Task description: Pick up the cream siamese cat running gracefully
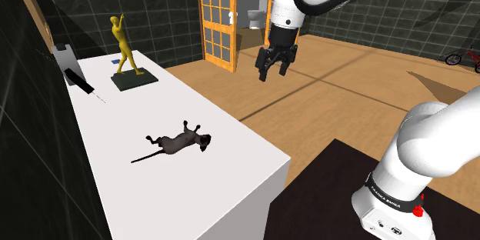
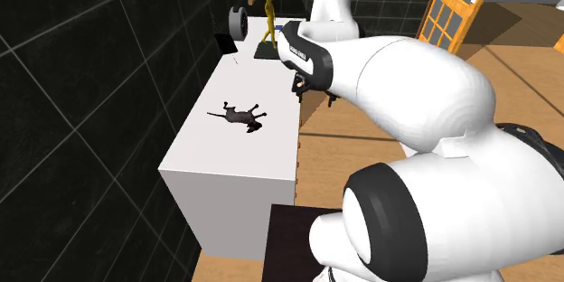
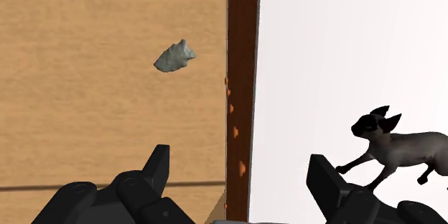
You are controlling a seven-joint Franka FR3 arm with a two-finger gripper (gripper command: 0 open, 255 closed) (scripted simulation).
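The cat figurine (image 1: 178,141) lies on its side near the middle of the white table (image 1: 231,185). Its body is greyish and its face, legs and tail are dark. In the second exterior view the cat (image 2: 242,115) sits a little in from the table's edge. My gripper (image 1: 273,65) hangs open in the air beyond the table's long edge, above the wooden floor and well away from the cat. The wrist view has the cat (image 3: 402,147) just beyond one of the fingertips (image 3: 319,169), and the gripper (image 3: 240,161) has nothing between its fingers.
A yellow human statue (image 1: 127,46) on a dark base stands at the table's far end, beside a black pen-like object (image 1: 81,83). A small grey lump (image 3: 175,57) lies on the wooden floor (image 3: 86,115). An orange glazed door (image 1: 218,15) stands behind.
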